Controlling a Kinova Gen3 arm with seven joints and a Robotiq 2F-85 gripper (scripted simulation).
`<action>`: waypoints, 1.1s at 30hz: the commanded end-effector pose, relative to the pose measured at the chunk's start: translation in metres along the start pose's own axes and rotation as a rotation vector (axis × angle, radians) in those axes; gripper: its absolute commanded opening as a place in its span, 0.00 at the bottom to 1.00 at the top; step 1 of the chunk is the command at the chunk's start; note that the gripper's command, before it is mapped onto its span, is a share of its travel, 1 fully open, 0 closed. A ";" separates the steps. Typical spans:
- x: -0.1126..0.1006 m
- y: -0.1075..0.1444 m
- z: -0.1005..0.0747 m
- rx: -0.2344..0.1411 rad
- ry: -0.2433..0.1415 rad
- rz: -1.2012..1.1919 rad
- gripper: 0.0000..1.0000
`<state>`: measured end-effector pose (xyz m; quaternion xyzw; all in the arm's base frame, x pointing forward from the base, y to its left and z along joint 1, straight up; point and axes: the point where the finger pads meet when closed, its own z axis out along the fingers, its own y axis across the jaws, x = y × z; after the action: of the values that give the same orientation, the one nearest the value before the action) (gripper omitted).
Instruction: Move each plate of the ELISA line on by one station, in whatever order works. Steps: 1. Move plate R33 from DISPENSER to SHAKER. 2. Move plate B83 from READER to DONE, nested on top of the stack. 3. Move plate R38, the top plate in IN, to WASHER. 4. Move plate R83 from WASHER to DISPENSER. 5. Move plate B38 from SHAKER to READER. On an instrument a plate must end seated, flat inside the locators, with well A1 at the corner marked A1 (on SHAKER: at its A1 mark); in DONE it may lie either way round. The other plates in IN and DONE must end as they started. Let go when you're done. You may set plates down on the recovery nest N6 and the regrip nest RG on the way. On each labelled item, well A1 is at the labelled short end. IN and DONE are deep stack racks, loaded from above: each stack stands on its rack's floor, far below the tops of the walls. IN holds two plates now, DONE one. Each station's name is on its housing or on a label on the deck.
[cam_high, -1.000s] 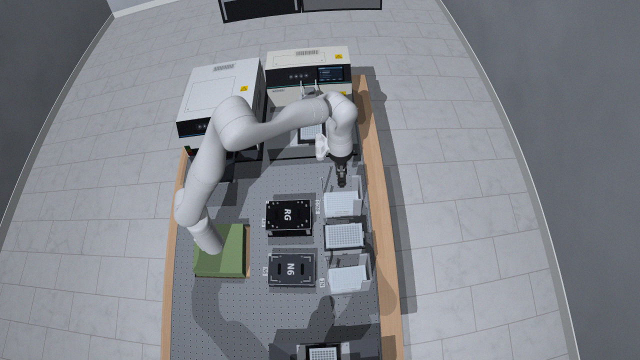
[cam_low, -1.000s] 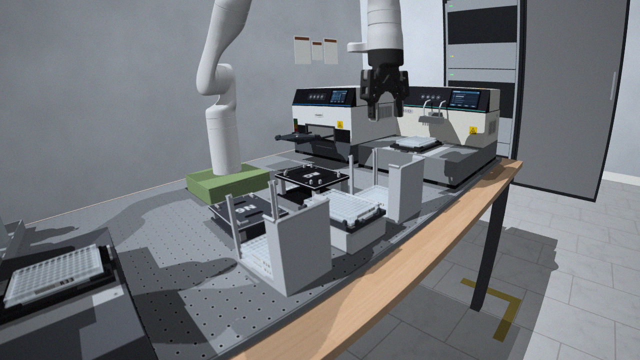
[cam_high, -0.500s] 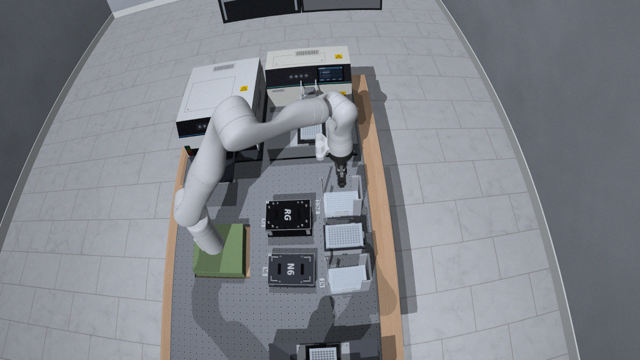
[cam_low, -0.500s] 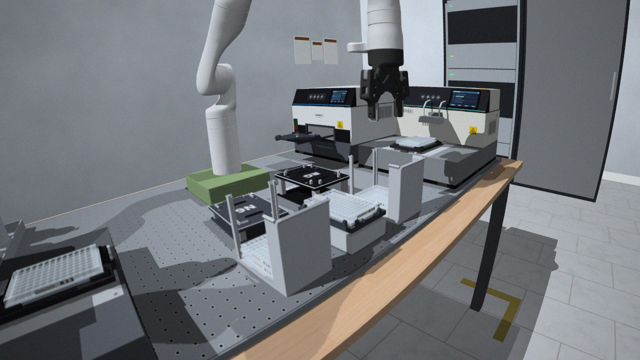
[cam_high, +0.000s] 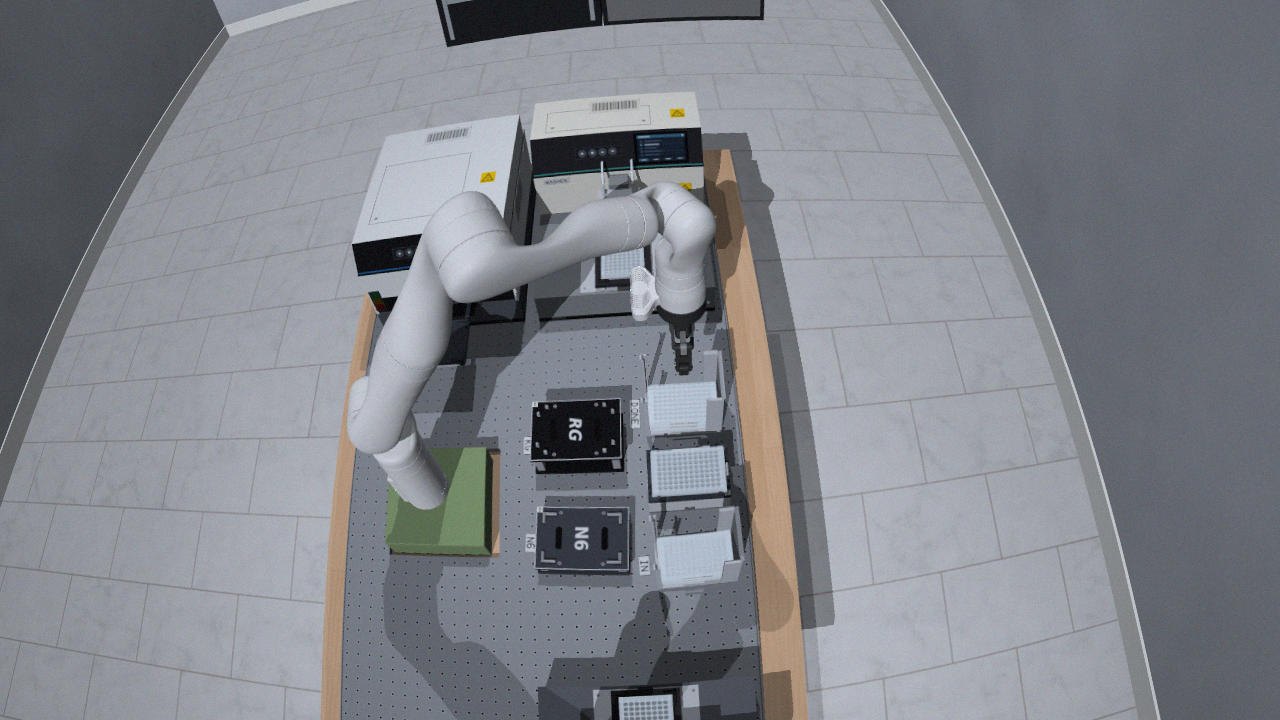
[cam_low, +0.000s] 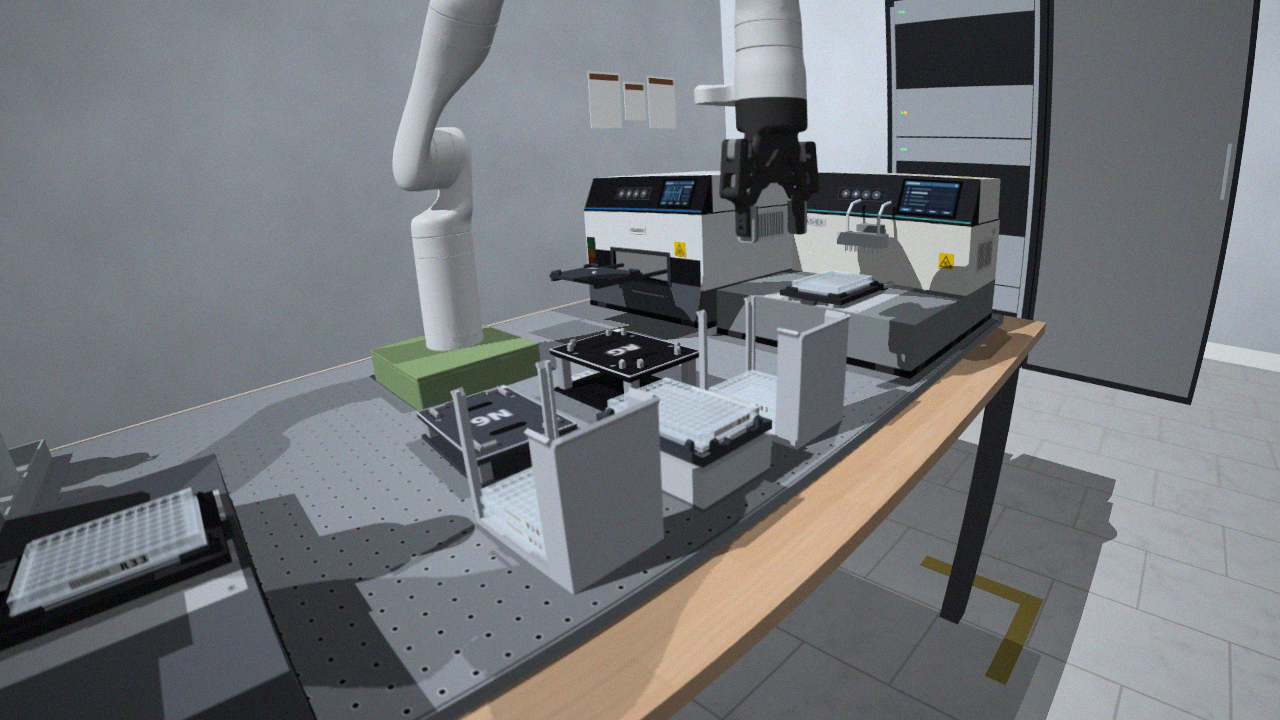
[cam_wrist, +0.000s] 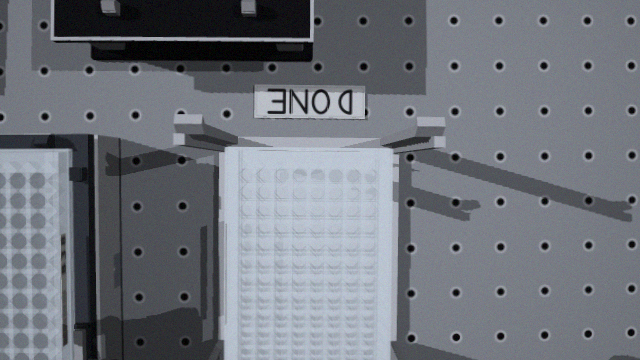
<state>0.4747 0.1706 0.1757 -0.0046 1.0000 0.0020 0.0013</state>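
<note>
You see the gripper (cam_low: 768, 228) fully released and empty, upper centre of the exterior view, high above the DONE rack (cam_low: 810, 376). A plate (cam_wrist: 307, 250) lies inside that rack, centre of the wrist view, below the DONE label (cam_wrist: 309, 102).

Table (cam_low: 769, 573): pale wood edge, smooth satin, with a matt grey metal-looking perforated top. Well plate in DONE rack (cam_wrist: 307, 240): white translucent plastic, dimpled. Rack walls (cam_low: 810, 371): matt grey. RG nest (cam_high: 575, 429): matt black. Arm pedestal (cam_low: 420, 371): matt green. Arm (cam_high: 447, 268): smooth white, faint sheen.
</note>
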 end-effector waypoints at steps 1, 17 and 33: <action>0.000 0.000 -0.002 -0.002 -0.003 -0.002 1.00; 0.000 -0.026 -0.003 -0.009 -0.005 -0.009 1.00; -0.001 -0.073 -0.003 -0.008 -0.005 -0.013 1.00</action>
<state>0.4757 0.1079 0.1762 -0.0121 0.9999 0.0022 0.0018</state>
